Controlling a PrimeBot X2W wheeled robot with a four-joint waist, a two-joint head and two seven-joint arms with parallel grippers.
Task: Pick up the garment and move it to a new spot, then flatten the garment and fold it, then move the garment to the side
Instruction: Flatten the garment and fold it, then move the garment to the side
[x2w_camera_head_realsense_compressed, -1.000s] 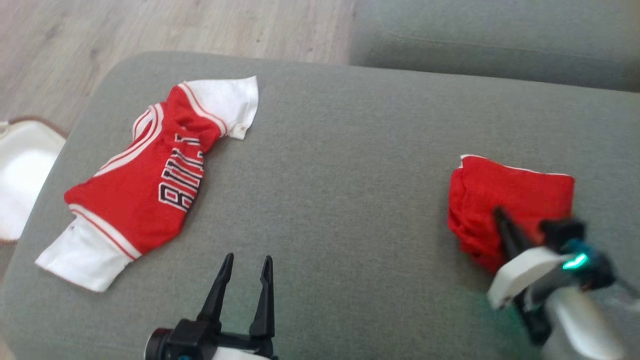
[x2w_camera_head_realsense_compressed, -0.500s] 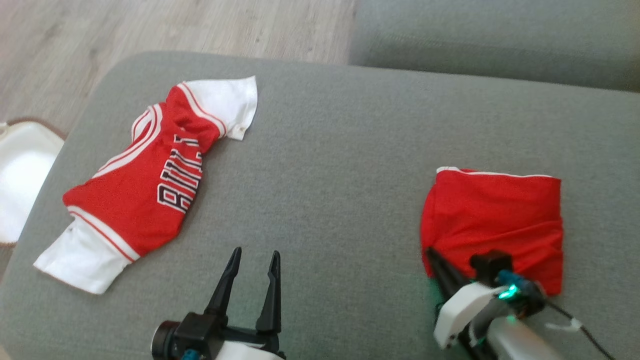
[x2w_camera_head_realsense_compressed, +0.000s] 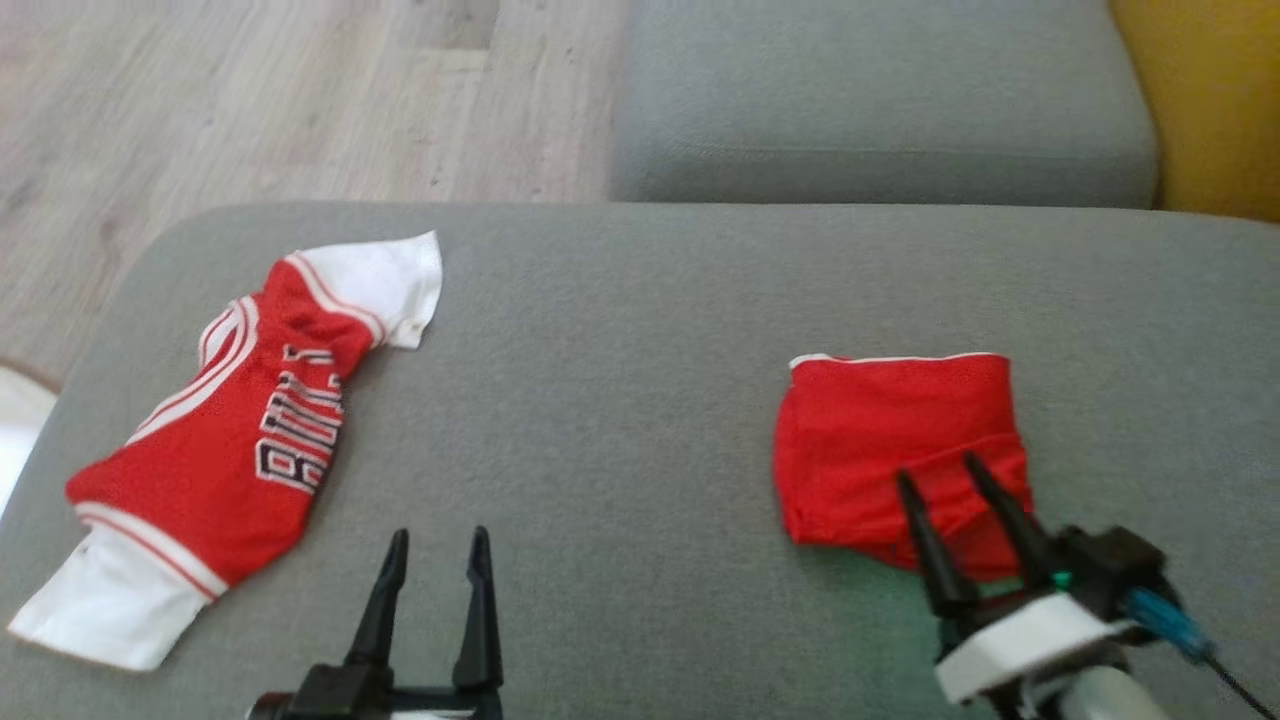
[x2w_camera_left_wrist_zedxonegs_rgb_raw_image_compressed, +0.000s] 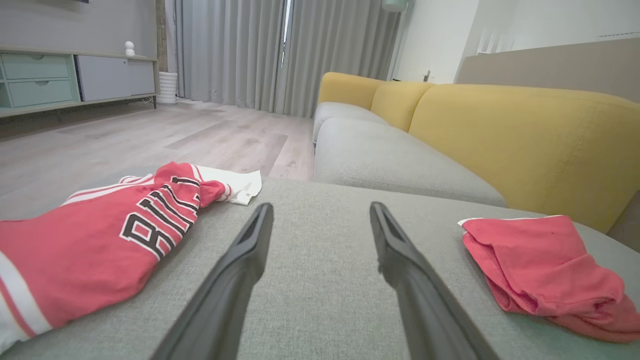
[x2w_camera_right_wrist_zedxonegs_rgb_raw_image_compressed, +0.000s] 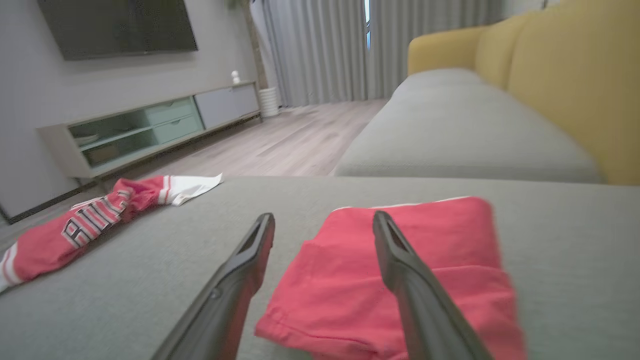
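A folded red garment (x2w_camera_head_realsense_compressed: 890, 440) with a white trim lies flat on the right part of the grey cushion (x2w_camera_head_realsense_compressed: 640, 330). My right gripper (x2w_camera_head_realsense_compressed: 937, 470) is open just over its near edge, and its fingers hold no cloth. The right wrist view has the garment (x2w_camera_right_wrist_zedxonegs_rgb_raw_image_compressed: 450, 260) under and beyond that gripper (x2w_camera_right_wrist_zedxonegs_rgb_raw_image_compressed: 324, 216). My left gripper (x2w_camera_head_realsense_compressed: 440, 535) is open over bare cushion near the front edge, as the left wrist view (x2w_camera_left_wrist_zedxonegs_rgb_raw_image_compressed: 321, 207) confirms. From that wrist the garment (x2w_camera_left_wrist_zedxonegs_rgb_raw_image_compressed: 545, 270) lies off to the right.
A red and white jersey (x2w_camera_head_realsense_compressed: 230, 440) with black lettering lies crumpled on the cushion's left part, also in the wrist views (x2w_camera_left_wrist_zedxonegs_rgb_raw_image_compressed: 100, 235) (x2w_camera_right_wrist_zedxonegs_rgb_raw_image_compressed: 85, 225). A second grey seat (x2w_camera_head_realsense_compressed: 880, 110) and a yellow sofa back (x2w_camera_head_realsense_compressed: 1200, 100) stand behind. Wooden floor (x2w_camera_head_realsense_compressed: 200, 100) lies to the left.
My right gripper dragged the red garment, then opened and let it go. The garment now lies flat. The head camera has shifted too.
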